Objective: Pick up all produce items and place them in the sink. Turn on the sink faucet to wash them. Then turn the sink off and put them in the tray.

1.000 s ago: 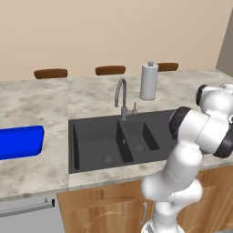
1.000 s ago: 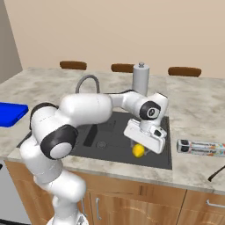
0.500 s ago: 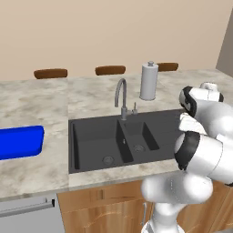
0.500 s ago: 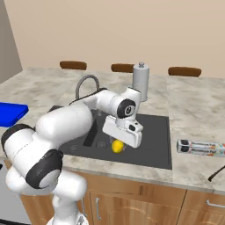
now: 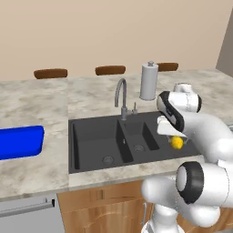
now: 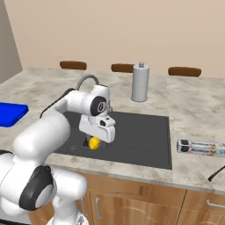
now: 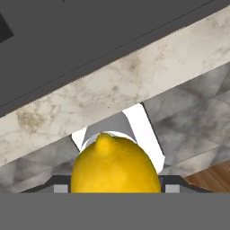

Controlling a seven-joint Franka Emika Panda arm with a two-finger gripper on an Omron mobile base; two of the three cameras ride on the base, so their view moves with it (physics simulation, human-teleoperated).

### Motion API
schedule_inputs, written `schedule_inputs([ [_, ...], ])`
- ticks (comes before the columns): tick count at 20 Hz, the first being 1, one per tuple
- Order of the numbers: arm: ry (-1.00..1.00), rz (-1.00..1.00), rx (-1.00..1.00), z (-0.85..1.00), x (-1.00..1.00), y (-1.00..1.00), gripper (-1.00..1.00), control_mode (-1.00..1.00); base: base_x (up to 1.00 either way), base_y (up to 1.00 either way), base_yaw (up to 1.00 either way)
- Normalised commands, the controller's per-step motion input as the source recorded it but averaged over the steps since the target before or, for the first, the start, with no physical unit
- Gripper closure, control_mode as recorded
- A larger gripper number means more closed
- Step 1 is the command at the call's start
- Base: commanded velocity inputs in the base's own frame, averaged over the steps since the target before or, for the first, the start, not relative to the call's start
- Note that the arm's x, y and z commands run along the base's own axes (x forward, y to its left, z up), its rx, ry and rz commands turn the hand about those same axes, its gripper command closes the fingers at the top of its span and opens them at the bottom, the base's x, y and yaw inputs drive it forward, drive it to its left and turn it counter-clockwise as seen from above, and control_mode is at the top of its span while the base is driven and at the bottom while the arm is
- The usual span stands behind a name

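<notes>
Hand view has the lemon (image 7: 115,164) wedged between the two fingers of the gripper (image 7: 115,187), which are clamped on it. Both base views put it in the air over the sink (image 6: 145,132).

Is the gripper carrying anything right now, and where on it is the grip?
Yes: the gripper holds the lemon, its fingers clamped on the fruit's two sides.

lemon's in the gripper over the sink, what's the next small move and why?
Probably lift it a little and carry it away. The gripper is shut on the lemon, which hangs above the black sink, so the fruit is free to be carried away.
</notes>
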Motion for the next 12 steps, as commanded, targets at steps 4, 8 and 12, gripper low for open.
schedule_inputs([
  [4,0.0,0.0,-0.11,0.0,0.0,0.84,1.0,-1.0,0.0,0.0,0.0],
  [8,0.0,0.01,-0.01,0.0,-0.01,0.04,1.0,-1.0,0.0,0.0,0.0],
  [12,0.0,0.0,-0.01,-0.01,0.0,0.12,1.0,-1.0,0.0,0.0,0.0],
])
